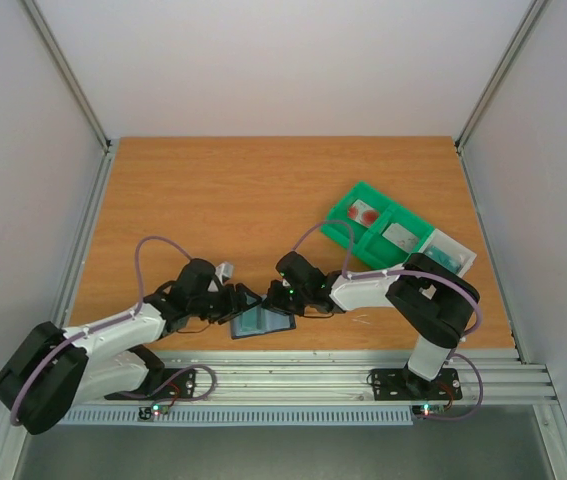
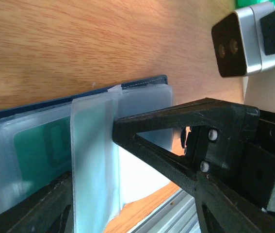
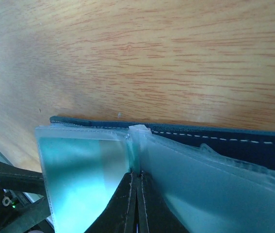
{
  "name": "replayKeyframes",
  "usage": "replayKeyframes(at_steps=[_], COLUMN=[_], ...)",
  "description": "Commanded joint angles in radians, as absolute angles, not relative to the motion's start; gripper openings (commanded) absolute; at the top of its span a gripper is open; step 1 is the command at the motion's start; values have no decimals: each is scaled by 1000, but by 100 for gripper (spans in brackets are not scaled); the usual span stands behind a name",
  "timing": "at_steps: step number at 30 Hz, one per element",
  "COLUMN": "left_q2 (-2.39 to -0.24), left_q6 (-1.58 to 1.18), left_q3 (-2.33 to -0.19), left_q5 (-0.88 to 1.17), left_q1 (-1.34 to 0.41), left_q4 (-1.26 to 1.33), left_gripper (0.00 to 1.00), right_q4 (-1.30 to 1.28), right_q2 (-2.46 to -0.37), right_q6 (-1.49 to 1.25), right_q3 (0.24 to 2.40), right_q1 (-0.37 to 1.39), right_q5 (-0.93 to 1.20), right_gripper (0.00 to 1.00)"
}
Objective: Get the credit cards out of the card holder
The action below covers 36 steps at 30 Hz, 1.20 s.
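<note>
Pulling cards out of the card holder (image 1: 261,322) is the step in hand, I judge, because some credit cards (image 1: 365,212) already lie in the green tray (image 1: 343,205) at the upper right of the top view. The holder lies open on the table (image 1: 213,200) at the lower middle, between both arms.

The right gripper (image 3: 136,177) has its fingers pressed fully together, with the tips at the middle fold of the clear sleeves (image 3: 200,184). Whether it pinches one, I cannot tell. The left gripper (image 2: 91,155) stands open with one sleeve (image 2: 94,160) between its fingers, and nothing is clamped.

The next move probably needs the left fingers to close on a card edge. The holder is dark blue with pale stitching, and a teal card (image 2: 40,145) shows through a cloudy sleeve.
</note>
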State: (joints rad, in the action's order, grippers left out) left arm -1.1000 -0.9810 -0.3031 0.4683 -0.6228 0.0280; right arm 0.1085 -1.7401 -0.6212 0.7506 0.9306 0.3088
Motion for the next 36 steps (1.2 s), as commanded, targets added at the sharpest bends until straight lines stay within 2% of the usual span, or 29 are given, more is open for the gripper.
replayKeyframes(at_steps=[1,4,10,16,21,36], left_q2=[-1115,-1104,-1088,-1115,-1163,-1227], left_q6=[-1012,-1037,-1101,-1103,-1132,-1168], left_q3=[-296,-296,-291,-290,-281,-303], left_q5=[521,560,600,597,627,645], left_q1=[-620,-620,-620,-620,-620,-636], left_q4=[155,186,254,271,367,444], left_gripper=[64,63,53,52,49,46], right_q4=[36,37,39,10,-28,-279], right_q2=[-1768,-1747,-1700,-1641,-1602,-1372], right_q6=[-634,-640,-652,-646,-631,-555], right_q3=[718,713,710,712,706,699], right_q1=[938,938,936,931,930,923], right_q5=[301,297,286,261,239,17], right_gripper=[1,4,9,14,15,15])
